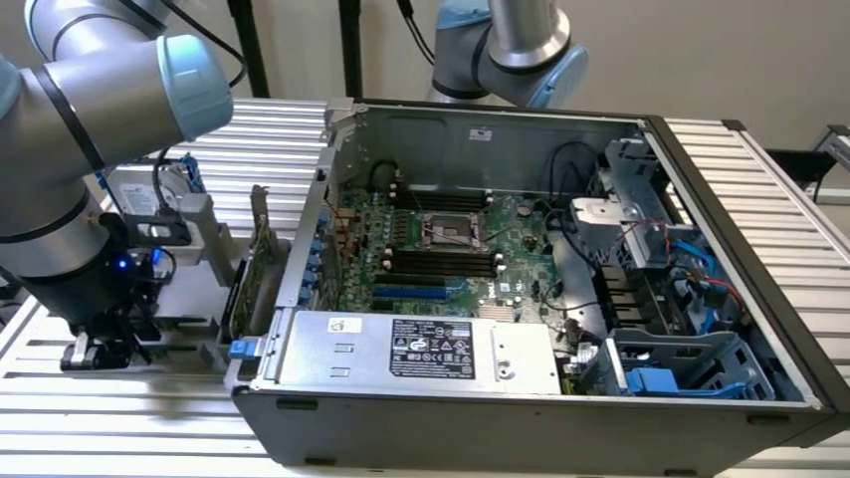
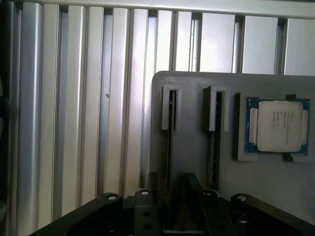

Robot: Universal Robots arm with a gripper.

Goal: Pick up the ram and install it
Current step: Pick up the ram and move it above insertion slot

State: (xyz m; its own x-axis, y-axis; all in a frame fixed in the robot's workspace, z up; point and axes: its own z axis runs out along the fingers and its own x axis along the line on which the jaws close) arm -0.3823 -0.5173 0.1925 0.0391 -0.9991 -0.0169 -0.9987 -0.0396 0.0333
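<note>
Ribbed aluminium tabletop point(image 1: 119, 423) carries an open computer case point(image 1: 531, 418) lying on its side. Its motherboard point(image 1: 512, 224) faces up, with long black memory slots point(image 1: 439, 264) near the middle and a grey power supply point(image 1: 412, 349) at six o'clock of the board. In the exterior view the arm point(image 1: 67, 199) reaches down at nine o'clock of the case. Its end effector point(image 1: 100, 351) hangs low over the tabletop there, outside the case wall. A green expansion card point(image 1: 255, 274) stands upright between the arm and the case.

From the wrist view, the end effector point(image 2: 172, 178) is partly open and grips nothing. Its two dark fingers point(image 2: 193, 196) stand on either side of the ram point(image 2: 170, 125), which sits on its edge in a slot of a grey fixture point(image 2: 193, 147). Whether the fingers touch it I cannot tell. A second thin stick point(image 2: 215, 132) sits on edge in the neighbouring slot, and a processor point(image 2: 279, 125) lies flat in a pocket just beside that.
</note>
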